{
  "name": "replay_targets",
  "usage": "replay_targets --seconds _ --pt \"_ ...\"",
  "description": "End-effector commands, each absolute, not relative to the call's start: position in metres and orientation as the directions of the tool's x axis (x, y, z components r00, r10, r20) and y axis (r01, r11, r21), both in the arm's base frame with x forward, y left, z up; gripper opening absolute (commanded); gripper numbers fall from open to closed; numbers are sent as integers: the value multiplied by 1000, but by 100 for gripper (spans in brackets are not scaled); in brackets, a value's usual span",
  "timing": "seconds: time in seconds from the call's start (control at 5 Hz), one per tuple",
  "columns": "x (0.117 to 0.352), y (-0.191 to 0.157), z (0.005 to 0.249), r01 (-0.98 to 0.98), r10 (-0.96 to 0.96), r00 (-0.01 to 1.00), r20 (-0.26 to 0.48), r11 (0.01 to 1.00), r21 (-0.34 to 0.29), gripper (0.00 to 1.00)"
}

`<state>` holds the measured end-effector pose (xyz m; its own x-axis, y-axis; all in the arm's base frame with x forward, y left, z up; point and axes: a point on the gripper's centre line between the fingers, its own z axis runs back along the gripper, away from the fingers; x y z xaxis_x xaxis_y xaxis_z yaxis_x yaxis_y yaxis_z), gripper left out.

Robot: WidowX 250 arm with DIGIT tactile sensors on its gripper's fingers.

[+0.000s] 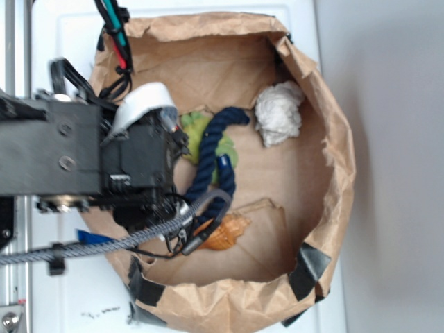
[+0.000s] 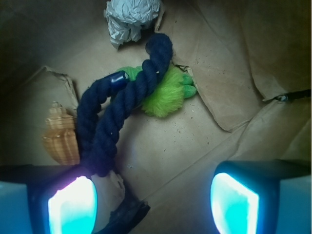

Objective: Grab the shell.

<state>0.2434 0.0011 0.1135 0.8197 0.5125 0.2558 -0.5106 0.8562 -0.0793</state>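
– Where's the shell [image 1: 227, 232]?
– Just below the navy rope [image 1: 216, 163], partly behind the arm [image 1: 104, 156].
– And the paper ball [image 1: 278, 113]?
– Right of the rope's top, by the bag wall [image 1: 333, 166].

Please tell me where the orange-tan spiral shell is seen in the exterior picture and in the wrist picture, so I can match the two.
Exterior: the glossy orange-tan spiral shell lies low in the middle, on the brown paper floor, partly behind the robot's cables.
Wrist: the shell is at the left edge, mid-height, partly hidden by the rope.
Shared landmark: the dark navy rope loop, right beside the shell in both views.
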Motion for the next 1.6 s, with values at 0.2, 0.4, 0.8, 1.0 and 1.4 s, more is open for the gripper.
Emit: replay_targets --seconds 0.2,0.4,0.8,1.0,1.4 --pt "277 -18 124 -500 507 821 261 860 -96 100" --pt "284 -27 122 -491 503 824 261 863 -116 100" --pt "302 -35 96 -548 589 784 196 805 -225 100" --pt "310 -38 90 -581 618 767 172 783 -223 100" --pt "314 -45 78 -583 612 763 207 790 -187 100"
